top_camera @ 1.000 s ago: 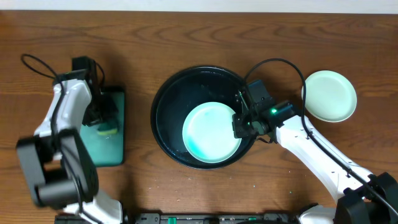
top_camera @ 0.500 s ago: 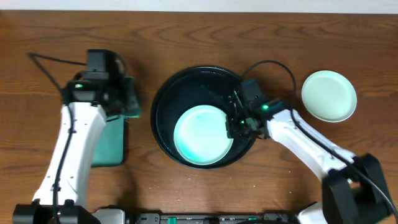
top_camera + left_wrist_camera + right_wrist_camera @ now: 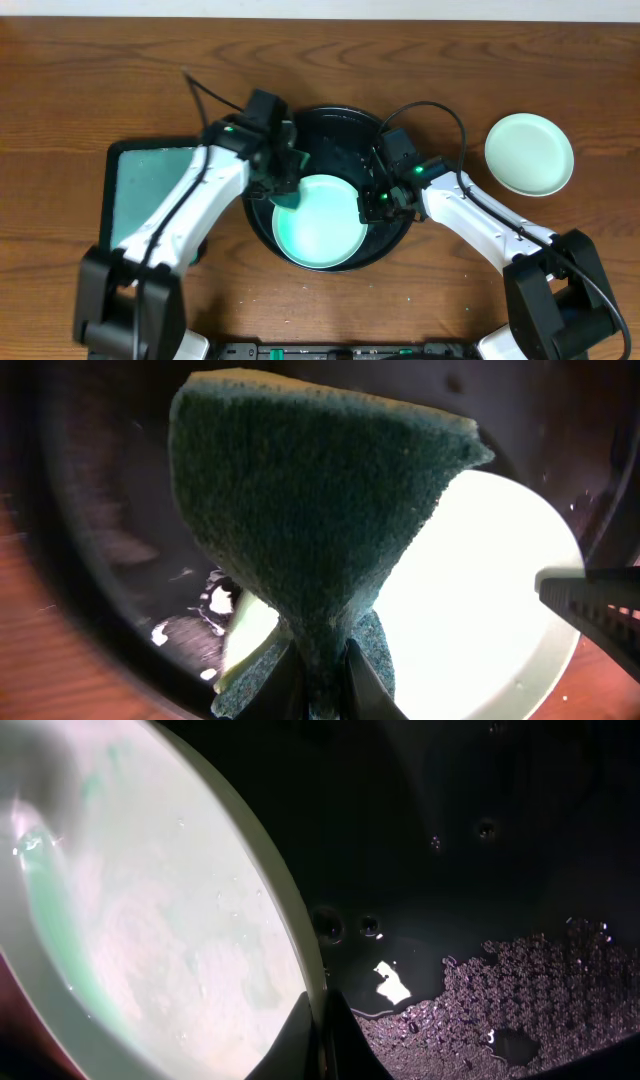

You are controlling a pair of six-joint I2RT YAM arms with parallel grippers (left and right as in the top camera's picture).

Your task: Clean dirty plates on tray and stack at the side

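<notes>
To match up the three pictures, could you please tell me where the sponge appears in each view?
Overhead: the sponge at the plate's upper-left edge.
Left wrist: the sponge fills the centre, pinched between the fingers at the bottom.
Right wrist: not in it.
Shared landmark: the pale plate in the black tray.
</notes>
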